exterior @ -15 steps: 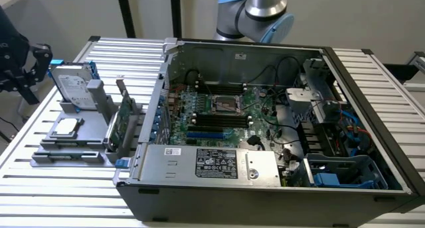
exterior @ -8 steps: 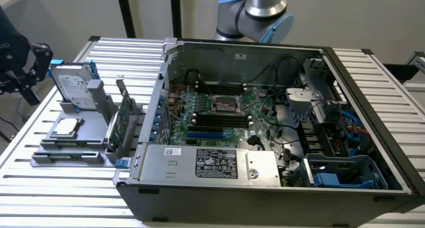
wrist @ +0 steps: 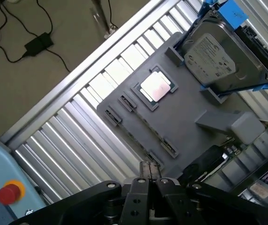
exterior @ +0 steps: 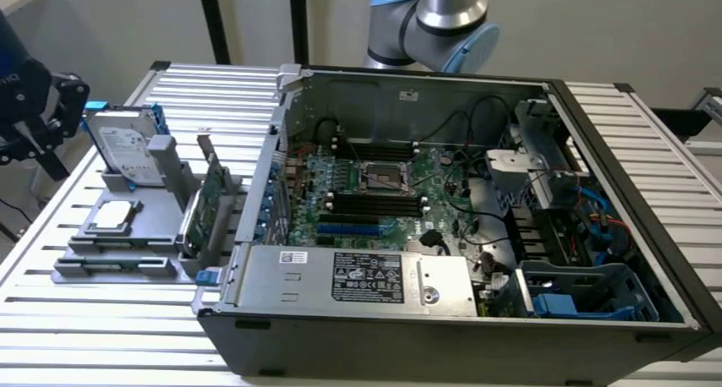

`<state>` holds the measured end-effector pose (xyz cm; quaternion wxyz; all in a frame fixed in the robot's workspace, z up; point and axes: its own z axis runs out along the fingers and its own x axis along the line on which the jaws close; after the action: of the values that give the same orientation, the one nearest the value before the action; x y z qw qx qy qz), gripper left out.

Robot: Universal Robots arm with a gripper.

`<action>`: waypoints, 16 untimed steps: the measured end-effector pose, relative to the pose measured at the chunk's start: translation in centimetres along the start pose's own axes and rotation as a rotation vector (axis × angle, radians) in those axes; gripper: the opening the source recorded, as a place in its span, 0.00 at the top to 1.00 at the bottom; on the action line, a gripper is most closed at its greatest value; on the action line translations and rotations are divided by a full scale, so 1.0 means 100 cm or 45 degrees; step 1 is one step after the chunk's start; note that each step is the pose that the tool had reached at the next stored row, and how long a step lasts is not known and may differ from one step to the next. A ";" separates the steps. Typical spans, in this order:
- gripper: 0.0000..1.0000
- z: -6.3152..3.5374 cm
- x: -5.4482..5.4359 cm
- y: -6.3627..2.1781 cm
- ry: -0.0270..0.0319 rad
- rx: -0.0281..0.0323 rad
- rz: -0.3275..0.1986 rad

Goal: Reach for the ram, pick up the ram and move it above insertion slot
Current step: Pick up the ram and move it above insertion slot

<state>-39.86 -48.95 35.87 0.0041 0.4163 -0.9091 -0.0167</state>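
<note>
A grey holder tray (exterior: pixel 169 269) (wrist: pixel 181 117) lies on the slatted table, to the exterior view's left of the open computer case (exterior: pixel 451 319). The ram looks like a thin dark strip on edge (exterior: pixel 118 265) (wrist: pixel 141 130) between the clip pairs at the tray's front, too thin to tell for sure. My gripper (exterior: pixel 47 138) (wrist: pixel 149 172) hangs over the table beside that edge of the tray. Its fingers are shut together, holding nothing, with the tips well above the clips. Black memory slots (exterior: pixel 373 205) run across the motherboard inside the case.
On the tray, a silver hard drive (exterior: pixel 124 146) (wrist: pixel 223 51) leans upright at the back, a square processor (exterior: pixel 113 216) (wrist: pixel 157 86) sits in the middle, and a wider green card (exterior: pixel 205 209) stands near the case wall. A red button (wrist: pixel 10 193) is close by.
</note>
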 end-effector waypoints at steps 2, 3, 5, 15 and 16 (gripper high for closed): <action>0.89 0.0006 0.000 0.0000 0.0012 0.0001 -0.048; 0.89 0.0009 0.000 0.0000 0.0017 0.0002 -0.071; 0.89 0.0015 0.000 -0.0001 0.0030 0.0003 -0.117; 0.89 0.0047 0.000 -0.0001 0.0094 0.0004 -0.348; 0.89 0.0052 0.000 -0.0002 0.0101 0.0002 -0.371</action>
<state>-39.86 -48.95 35.35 0.0051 0.5439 -0.8390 -0.0154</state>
